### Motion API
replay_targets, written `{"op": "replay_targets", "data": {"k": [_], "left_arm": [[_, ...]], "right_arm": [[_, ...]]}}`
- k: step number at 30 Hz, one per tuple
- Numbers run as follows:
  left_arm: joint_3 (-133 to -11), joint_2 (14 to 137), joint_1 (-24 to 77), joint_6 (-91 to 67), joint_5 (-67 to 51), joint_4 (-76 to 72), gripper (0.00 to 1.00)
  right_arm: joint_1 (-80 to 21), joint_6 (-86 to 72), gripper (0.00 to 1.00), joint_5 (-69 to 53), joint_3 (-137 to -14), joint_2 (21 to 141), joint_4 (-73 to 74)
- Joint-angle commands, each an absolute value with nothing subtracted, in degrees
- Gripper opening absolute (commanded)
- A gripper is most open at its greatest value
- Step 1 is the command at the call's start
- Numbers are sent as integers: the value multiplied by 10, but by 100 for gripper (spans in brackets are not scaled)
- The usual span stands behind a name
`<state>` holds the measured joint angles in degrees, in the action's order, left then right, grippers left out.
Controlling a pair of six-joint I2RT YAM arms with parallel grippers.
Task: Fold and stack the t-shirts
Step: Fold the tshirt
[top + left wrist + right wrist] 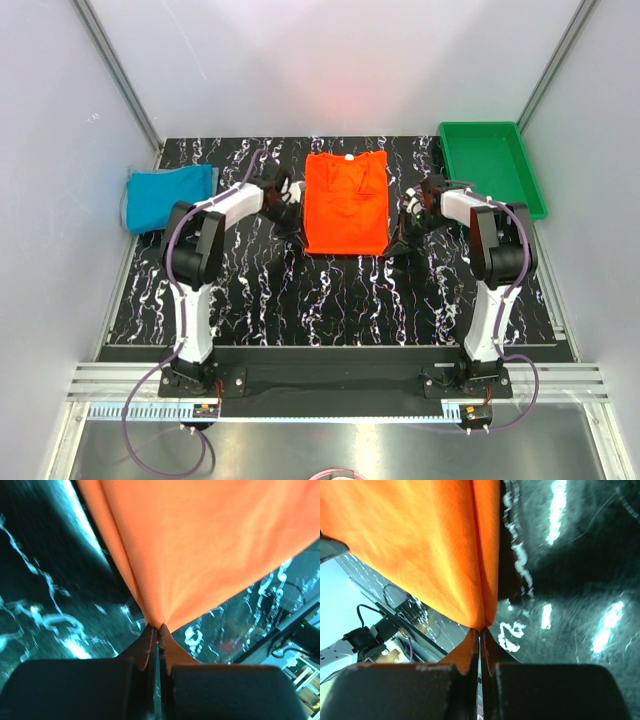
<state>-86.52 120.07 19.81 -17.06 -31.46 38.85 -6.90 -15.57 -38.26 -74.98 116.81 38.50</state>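
The orange-red t-shirt [345, 203] lies partly folded in the middle of the black marbled table, neck towards the back. My left gripper [298, 212] sits at its left edge and my right gripper [397, 228] at its right edge. In the left wrist view the left gripper [159, 627] is shut on a pinch of the orange cloth [200, 545], which rises away from the tips. The right wrist view shows the right gripper [482, 628] shut on a fold of the same cloth [420, 545]. The teal-blue t-shirt [170, 195] lies folded at the table's left edge.
A green plastic tray [490, 165] stands at the back right corner of the table. White walls close in the back and both sides. Both arm bases are bolted at the near edge.
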Motion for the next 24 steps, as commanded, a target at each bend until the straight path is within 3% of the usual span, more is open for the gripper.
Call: {"op": "replay_targets", "data": {"k": [1,24], "left_arm": [[-853,1135,201,-178,-340,377,0],[-763,949,217,-183,-338,405,0]], "right_arm": [[-64,-142,0,-397,-758,1114,396],[-64,-127,0,-425,-806,1006,439]]}}
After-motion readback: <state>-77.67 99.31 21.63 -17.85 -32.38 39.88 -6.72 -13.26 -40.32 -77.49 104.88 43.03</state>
